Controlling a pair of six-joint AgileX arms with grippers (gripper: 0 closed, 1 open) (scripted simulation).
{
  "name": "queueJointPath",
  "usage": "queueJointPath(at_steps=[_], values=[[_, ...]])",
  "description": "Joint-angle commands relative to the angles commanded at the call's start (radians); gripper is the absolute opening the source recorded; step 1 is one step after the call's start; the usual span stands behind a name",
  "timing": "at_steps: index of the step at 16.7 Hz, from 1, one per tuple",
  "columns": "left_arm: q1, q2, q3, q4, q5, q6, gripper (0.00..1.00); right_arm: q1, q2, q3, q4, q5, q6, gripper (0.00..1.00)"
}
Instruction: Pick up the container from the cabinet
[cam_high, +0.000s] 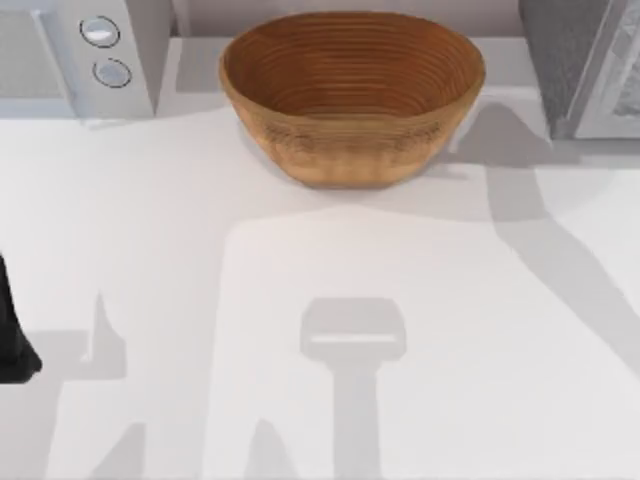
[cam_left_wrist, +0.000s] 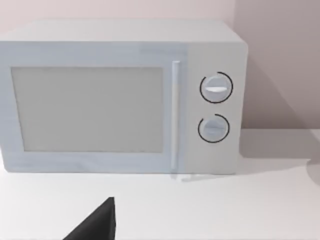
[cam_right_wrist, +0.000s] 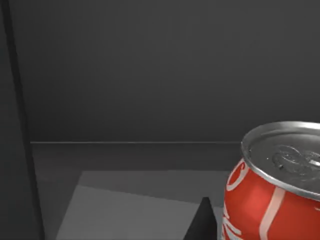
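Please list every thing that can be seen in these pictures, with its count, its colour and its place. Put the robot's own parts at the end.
Basket: one, brown woven, at the back middle of the table.
Microwave: one, pale grey with two round dials, at the back left of the table, door shut.
Cabinet: one, grey, at the back right of the table; its inside is dark in the right wrist view.
Can: one, red with white stripes and a silver top, standing upright inside the cabinet.
Table: one, white, under everything.
Left arm: one, black, at the left edge of the table, parked.
Left hand: one dark finger seen low in the left wrist view, in front of the microwave.
Right hand: one dark finger inside the cabinet, beside the can.
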Motion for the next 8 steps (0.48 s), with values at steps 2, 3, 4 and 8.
queueJointPath(at_steps=[2,3,4,8], values=[[0.0,0.0,0.0,0.0,0.0,0.0,1.0,0.039,-0.039,-0.006,-0.039,0.039,0.0,0.0],[0.0,0.0,0.0,0.0,0.0,0.0,1.0,0.043,-0.043,-0.007,-0.042,0.043,0.0,0.0],[0.0,0.0,0.0,0.0,0.0,0.0,1.0,0.043,-0.043,-0.007,-0.042,0.043,0.0,0.0],[0.0,0.0,0.0,0.0,0.0,0.0,1.0,0.035,-0.048,-0.014,-0.037,0.037,0.001,0.0]])
